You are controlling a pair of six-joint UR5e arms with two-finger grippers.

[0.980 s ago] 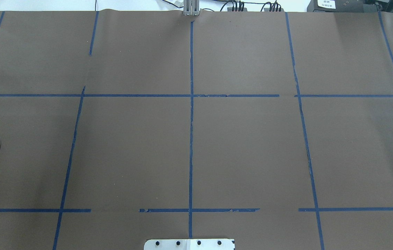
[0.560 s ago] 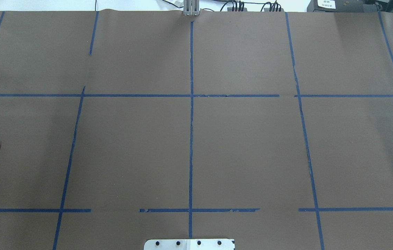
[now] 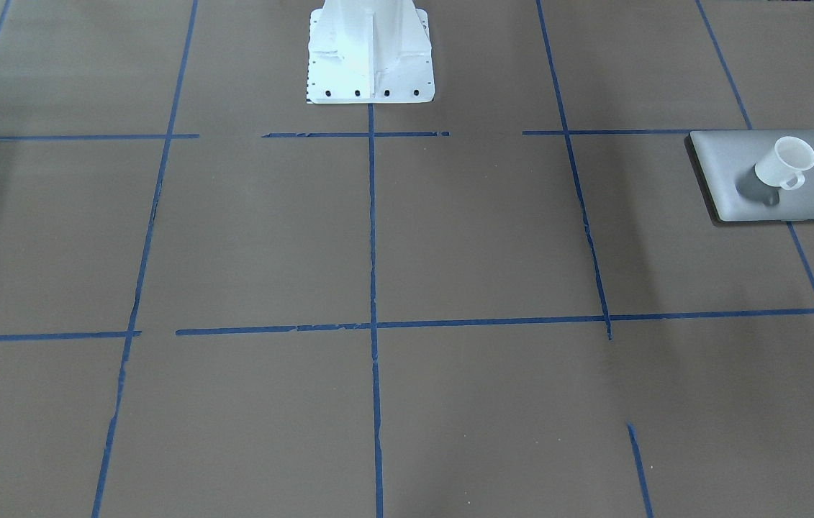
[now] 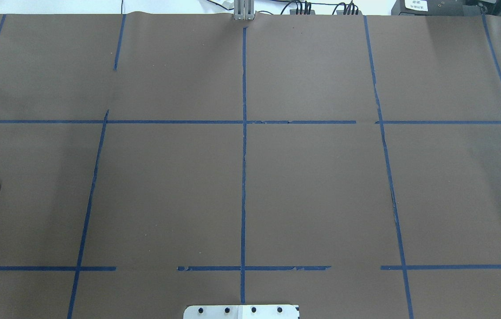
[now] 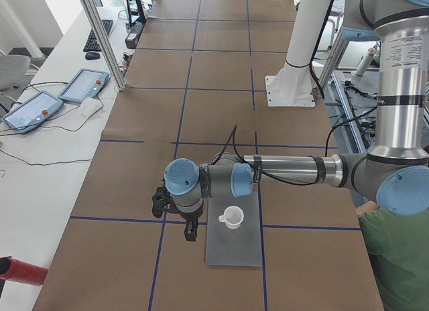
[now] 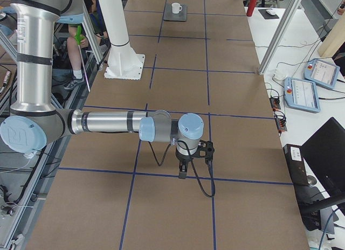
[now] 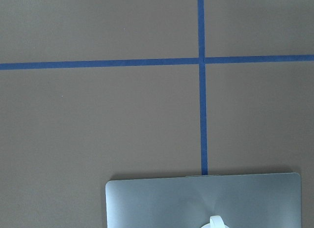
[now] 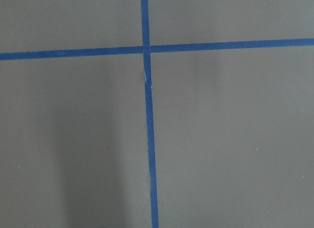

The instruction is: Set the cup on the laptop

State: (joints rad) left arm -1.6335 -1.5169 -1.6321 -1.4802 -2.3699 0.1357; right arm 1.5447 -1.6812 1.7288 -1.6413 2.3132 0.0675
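The small white cup [image 3: 784,162] stands upright on the silver-grey laptop [image 3: 810,201], handle toward the front camera. Both also show in the left side view, cup [image 5: 232,218] on laptop [image 5: 234,247], and far off in the right side view, cup [image 6: 176,8] on laptop [image 6: 183,16]. The left wrist view shows the laptop lid [image 7: 162,203] and the cup's handle [image 7: 217,222] at the bottom edge. My left gripper [image 5: 190,234] hangs just beside the laptop's edge, apart from the cup; I cannot tell if it is open. My right gripper [image 6: 182,174] points down over bare table; I cannot tell its state.
The white robot pedestal [image 3: 371,50] stands at the table's edge. A side table with teach pendants [image 5: 84,85] and a metal post [image 5: 100,36] runs along the far side. A person in green [image 5: 395,257] sits near the left arm. Blue tape lines grid the brown table [image 4: 321,186].
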